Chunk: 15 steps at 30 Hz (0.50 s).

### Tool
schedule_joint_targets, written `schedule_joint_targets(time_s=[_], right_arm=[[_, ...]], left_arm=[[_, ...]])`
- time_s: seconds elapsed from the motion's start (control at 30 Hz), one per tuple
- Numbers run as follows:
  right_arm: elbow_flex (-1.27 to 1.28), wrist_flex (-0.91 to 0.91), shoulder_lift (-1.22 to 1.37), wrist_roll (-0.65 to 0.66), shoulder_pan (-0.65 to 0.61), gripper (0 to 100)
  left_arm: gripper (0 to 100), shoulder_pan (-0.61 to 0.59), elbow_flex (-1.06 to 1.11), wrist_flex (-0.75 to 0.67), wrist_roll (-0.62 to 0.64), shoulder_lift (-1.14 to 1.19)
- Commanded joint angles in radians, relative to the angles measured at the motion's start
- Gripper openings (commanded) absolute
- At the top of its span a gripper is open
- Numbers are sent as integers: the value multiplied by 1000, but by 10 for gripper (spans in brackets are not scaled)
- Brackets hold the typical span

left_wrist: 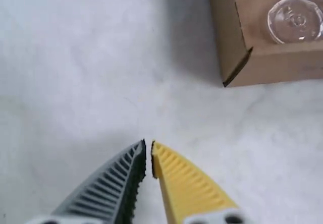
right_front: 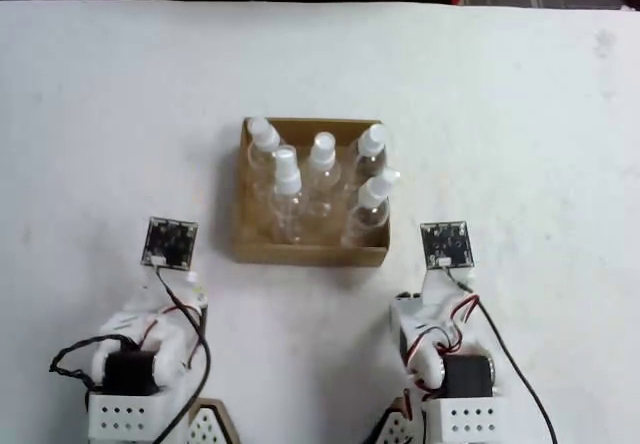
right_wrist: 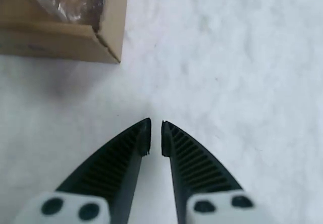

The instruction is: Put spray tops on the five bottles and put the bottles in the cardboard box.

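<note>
The cardboard box [right_front: 310,254] stands mid-table and holds several clear bottles [right_front: 288,199], each with a white spray top [right_front: 286,167]. Both arms are folded back at the table's near edge. The left arm sits near-left of the box; its gripper [left_wrist: 149,151], one grey finger and one yellow, is shut with nothing in it above bare table, the box corner [left_wrist: 237,72] ahead of it. The right arm sits near-right of the box; its black gripper [right_wrist: 155,133] is shut and empty, with the box corner [right_wrist: 108,47] ahead.
The white table [right_front: 520,144] stretches wide on both sides of the box and behind it. Each arm's camera board [right_front: 171,242] [right_front: 445,244] lies between its base and the box. Cables hang beside both arm bases.
</note>
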Motion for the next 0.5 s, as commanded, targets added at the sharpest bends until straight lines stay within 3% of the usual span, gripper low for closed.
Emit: schedule_joint_targets(time_s=[0.0,0.17,0.47], right_arm=[[9,4,-7,12,30,19],[9,4,-5,97,54,19],[9,4,-4,97,51,19]], left_arm=[[27,13,-3,11,-11,-10],[26,13,-3,11,-11,-10],[25,13,-3,11,-11,-10]])
